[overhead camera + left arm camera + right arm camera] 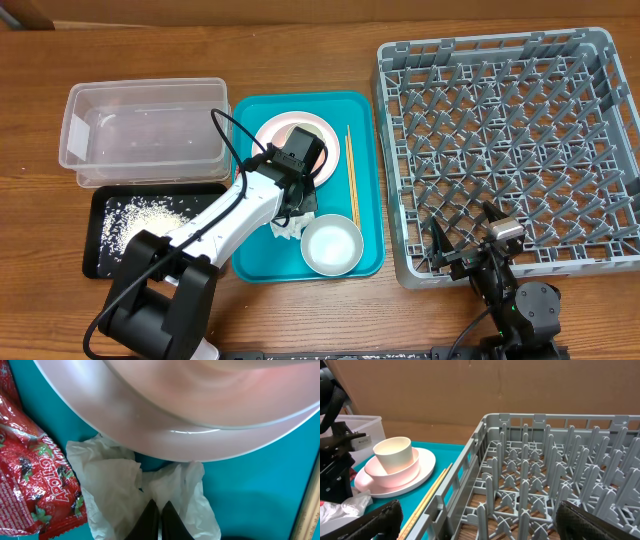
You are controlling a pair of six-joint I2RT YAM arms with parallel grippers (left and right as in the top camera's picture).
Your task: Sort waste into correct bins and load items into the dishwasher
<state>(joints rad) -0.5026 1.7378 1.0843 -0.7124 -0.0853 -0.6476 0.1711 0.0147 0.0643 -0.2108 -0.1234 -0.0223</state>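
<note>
Left gripper (pixel 159 519): dark fingers (pixel 149 519) closed, tips together and pressed into a fold of the napkin (pixel 117 485), seemingly pinching it. Napkin: white, thin, crumpled, slightly translucent; lies on the teal tray (pixel 250 485), spreading to both sides of the fingertips, its far edge tucked under the plate rim. Wrapper (pixel 35 475): red, shiny, creased, with white lettering and fruit pictures; left of the fingertips, just beside the napkin's left edge. Plate (pixel 200 420): round, pale pink, glossy; just beyond the fingertips, filling the top of the left wrist view. In the right wrist view it carries a pinkish bowl (pixel 390 475) with a white cup (pixel 393 455) set inside. Chopsticks (pixel 312 505): thin, pale wood; well right of the left fingertips, lying lengthwise along the teal tray's right side. White bowl (pixel 331 245): round, empty; on the teal tray's near end, close to the napkin. Black tray (pixel 100 255): shallow, with loose white rice (pixel 150 215) scattered in it; off to the left of the left gripper. Tub (pixel 140 125): clear, rectangular; beyond the black tray. Right gripper (pixel 463 232): fingers (pixel 370 522) spread wide apart, holding nothing, over the near left edge of the rack (pixel 510 140). Rack: grey, square, lattice floor, rows of upright pegs; nothing loaded.
</note>
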